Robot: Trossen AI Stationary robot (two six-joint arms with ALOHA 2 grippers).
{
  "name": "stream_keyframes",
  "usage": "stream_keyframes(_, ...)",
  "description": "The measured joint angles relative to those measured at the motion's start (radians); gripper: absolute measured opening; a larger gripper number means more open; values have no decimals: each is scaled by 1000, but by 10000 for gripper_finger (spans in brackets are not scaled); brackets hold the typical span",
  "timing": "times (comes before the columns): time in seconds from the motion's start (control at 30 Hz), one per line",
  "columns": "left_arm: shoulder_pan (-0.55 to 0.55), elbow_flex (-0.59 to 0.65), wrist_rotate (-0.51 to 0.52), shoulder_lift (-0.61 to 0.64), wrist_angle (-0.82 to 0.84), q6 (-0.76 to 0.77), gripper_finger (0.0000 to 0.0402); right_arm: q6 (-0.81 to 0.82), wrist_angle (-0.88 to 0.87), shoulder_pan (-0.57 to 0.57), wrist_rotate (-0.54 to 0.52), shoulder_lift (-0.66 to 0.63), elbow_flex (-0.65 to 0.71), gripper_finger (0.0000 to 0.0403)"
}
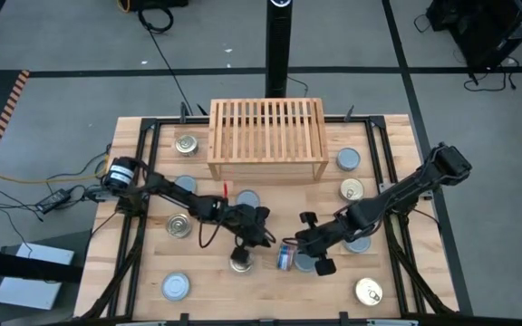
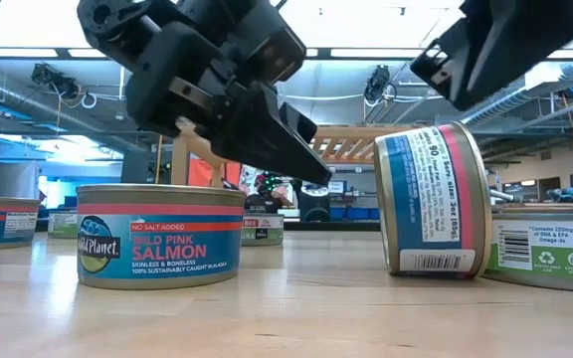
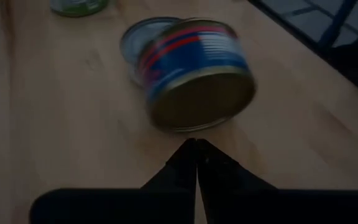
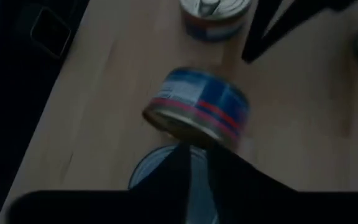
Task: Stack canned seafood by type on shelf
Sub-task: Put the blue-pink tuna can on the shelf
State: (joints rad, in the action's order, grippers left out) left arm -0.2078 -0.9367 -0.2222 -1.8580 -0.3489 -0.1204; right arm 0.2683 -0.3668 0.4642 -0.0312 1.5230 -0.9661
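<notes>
A blue-and-red labelled tin point(image 1: 285, 256) stands on its edge near the table's middle front. It is tilted and rests against a flat silver-lidded tin point(image 3: 132, 36). My left gripper point(image 3: 195, 143) is shut and points at the tilted tin's gold end from the left, just short of it. My right gripper point(image 4: 194, 149) comes from the right and is shut, its tips above that tin. A pink salmon tin point(image 2: 159, 234) stands upright below the left gripper point(image 2: 316, 177). The wooden shelf point(image 1: 265, 136) stands at the far middle, with no tins on top. My right gripper has its shut fingertips above the tin on edge, slanting down from the table's right. The tin rests with its edge on the table.
Several more tins lie flat around the table: by the shelf's left point(image 1: 186, 144), at its right point(image 1: 348, 160), at the near left point(image 1: 176, 287) and the near right point(image 1: 368, 291). Black frame rails point(image 1: 383, 172) run along the table's sides.
</notes>
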Motion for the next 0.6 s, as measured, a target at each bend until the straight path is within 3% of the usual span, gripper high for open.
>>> stream_keyframes(0.1, -19, 0, 13, 0, -11, 2, 19, -1, 26, 22, 30, 36, 0, 10)
stream_keyframes(0.37, -91, 0, 102, 0, -57, 86, 19, 32, 164, 85, -9, 134, 0, 25)
stream_keyframes(0.6, -207, 0, 411, 1, -82, 144, 19, 41, 148, 156, -127, 146, -1, 7)
